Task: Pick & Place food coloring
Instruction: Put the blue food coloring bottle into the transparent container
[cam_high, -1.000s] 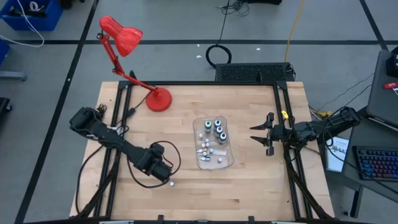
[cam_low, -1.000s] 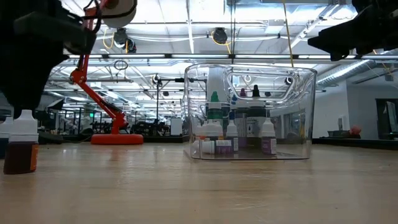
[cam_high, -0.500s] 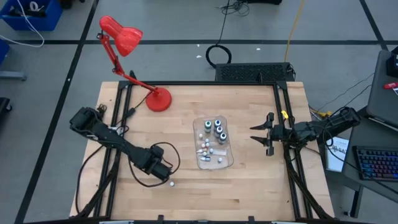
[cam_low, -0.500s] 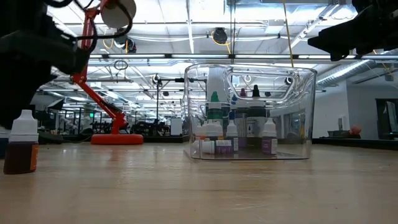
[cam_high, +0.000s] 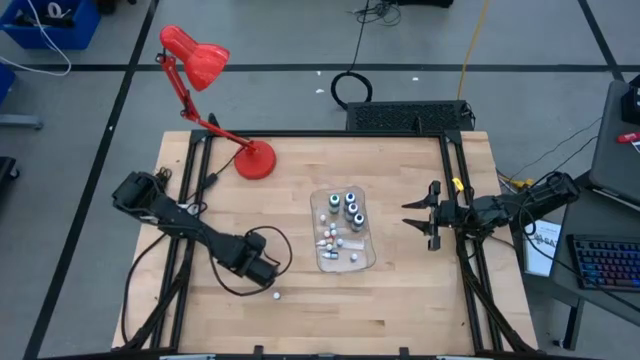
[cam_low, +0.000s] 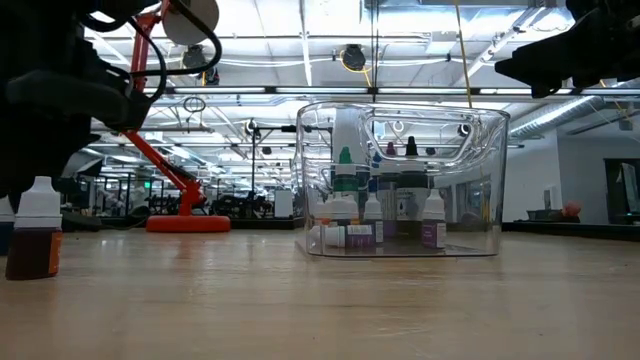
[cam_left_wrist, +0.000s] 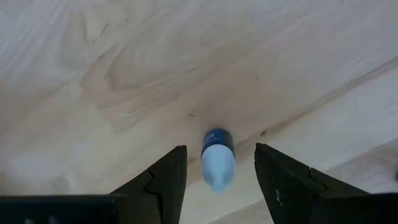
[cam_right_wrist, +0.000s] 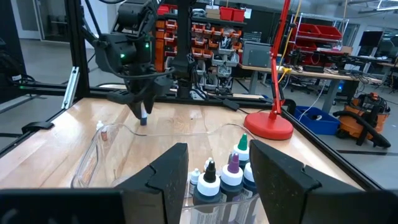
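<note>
A small blue food coloring bottle (cam_left_wrist: 217, 149) with a white cap stands upright on the wooden table. My left gripper (cam_left_wrist: 217, 152) points down over it, open, one finger on each side and clear of it; in the right wrist view the left gripper (cam_right_wrist: 142, 102) hangs just above this bottle (cam_right_wrist: 143, 117). A second small bottle (cam_high: 276, 295), dark reddish with a white cap (cam_low: 37, 200), stands on the table nearer the front edge. More bottles (cam_high: 345, 208) stand in the clear tray (cam_high: 366, 258). My right gripper (cam_high: 412, 216) waits open at the table's right side.
A red desk lamp (cam_high: 254, 158) stands at the far left of the table, its head reaching past the edge. The clear tray (cam_low: 470, 180) sits mid-table, between the two arms. Black frame rails (cam_high: 452, 180) run along both sides of the table. Bare wood lies along the front.
My left gripper has come down toward the table over the blue bottle, with its fingers the same distance apart. The bottles and the tray have stayed where they were.
</note>
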